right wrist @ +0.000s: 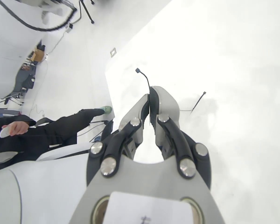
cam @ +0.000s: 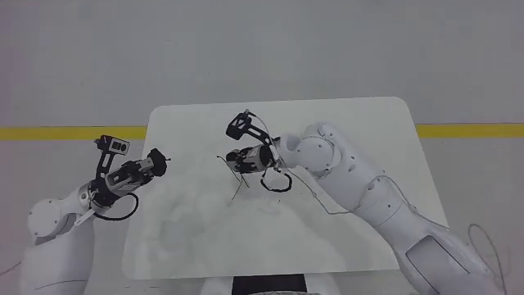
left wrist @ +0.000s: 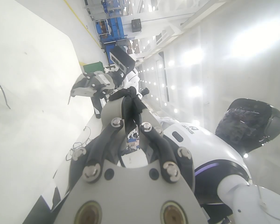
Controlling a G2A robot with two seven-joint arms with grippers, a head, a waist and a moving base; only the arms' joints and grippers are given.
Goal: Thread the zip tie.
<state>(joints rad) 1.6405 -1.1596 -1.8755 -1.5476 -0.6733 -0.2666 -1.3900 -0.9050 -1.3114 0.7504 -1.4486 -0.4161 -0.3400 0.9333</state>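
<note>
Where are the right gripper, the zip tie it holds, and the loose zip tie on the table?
right gripper [right wrist: 150,95]: right wrist view, between its shut fingertips.
held zip tie [right wrist: 146,78]: right wrist view, on the curved strap past the fingertips.
loose zip tie [right wrist: 197,102]: right wrist view, middle of its strap.

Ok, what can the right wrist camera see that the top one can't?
Right wrist view: up close, the right gripper pinched shut on a black zip tie, its square head poking out past the fingertips. Top view: the left gripper at the white table's edge. Both: the right gripper, the table and a loose zip tie lying on it.
</note>
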